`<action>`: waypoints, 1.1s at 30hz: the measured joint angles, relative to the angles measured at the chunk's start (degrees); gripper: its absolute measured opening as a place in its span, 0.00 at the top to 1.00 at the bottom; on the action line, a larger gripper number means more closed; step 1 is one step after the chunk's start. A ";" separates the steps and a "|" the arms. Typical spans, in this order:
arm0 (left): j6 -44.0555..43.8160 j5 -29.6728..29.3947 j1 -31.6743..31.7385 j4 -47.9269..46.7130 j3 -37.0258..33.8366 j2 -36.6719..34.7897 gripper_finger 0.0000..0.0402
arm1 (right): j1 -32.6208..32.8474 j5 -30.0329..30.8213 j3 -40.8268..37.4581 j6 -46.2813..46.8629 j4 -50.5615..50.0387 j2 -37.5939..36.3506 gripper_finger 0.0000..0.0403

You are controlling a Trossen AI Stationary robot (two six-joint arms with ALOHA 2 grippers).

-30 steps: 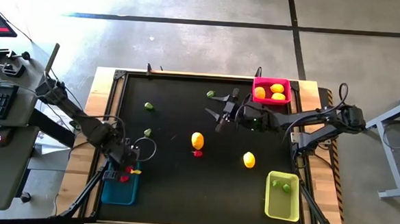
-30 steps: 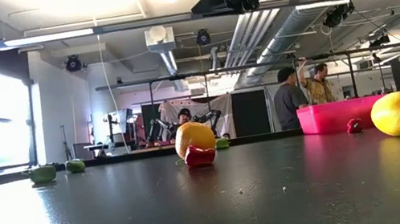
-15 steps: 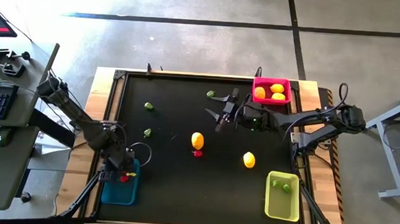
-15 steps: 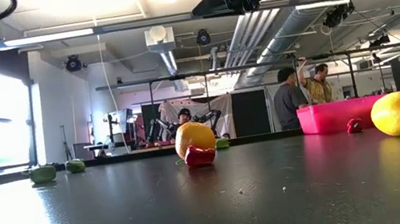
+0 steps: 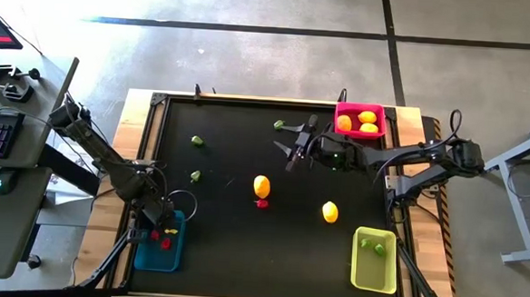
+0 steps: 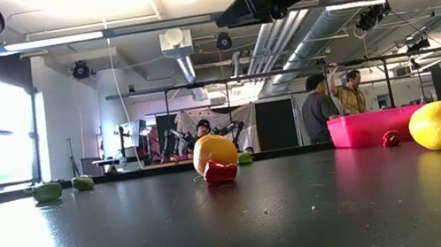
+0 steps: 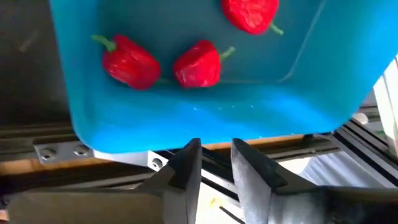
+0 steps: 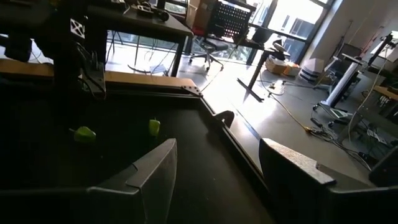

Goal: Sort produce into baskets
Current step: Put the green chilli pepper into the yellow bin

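Left gripper (image 5: 159,230) hangs over the blue bin (image 5: 161,254) at lower left, fingers slightly parted and empty, three red peppers (image 7: 198,64) lying inside. Right gripper (image 5: 294,146) hovers wide open and empty at upper centre. Risk: left fingers clipping the bin rim on retreat and shifting it

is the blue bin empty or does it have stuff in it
Not empty. The blue rectangular plastic bin holds three small red pepper-like toy pieces, seen lying inside in the left wrist view.

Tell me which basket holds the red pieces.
The blue basket, at the table's near-left corner under the left end effector. Three red pieces lie in it; the pink basket holds yellow fruit and the yellow-green basket green pieces.
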 joint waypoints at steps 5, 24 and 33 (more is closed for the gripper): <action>2.39 2.37 0.25 -0.06 2.03 0.02 0.78 | -0.26 0.00 0.00 0.08 -0.30 0.02 0.45; 34.26 -7.66 23.14 -0.62 8.41 -0.02 0.98 | -0.24 -0.02 0.00 0.00 -0.54 0.02 0.45; 46.44 -8.03 39.42 5.28 8.41 0.36 1.00 | -0.24 -0.02 0.00 0.01 -0.56 0.02 0.45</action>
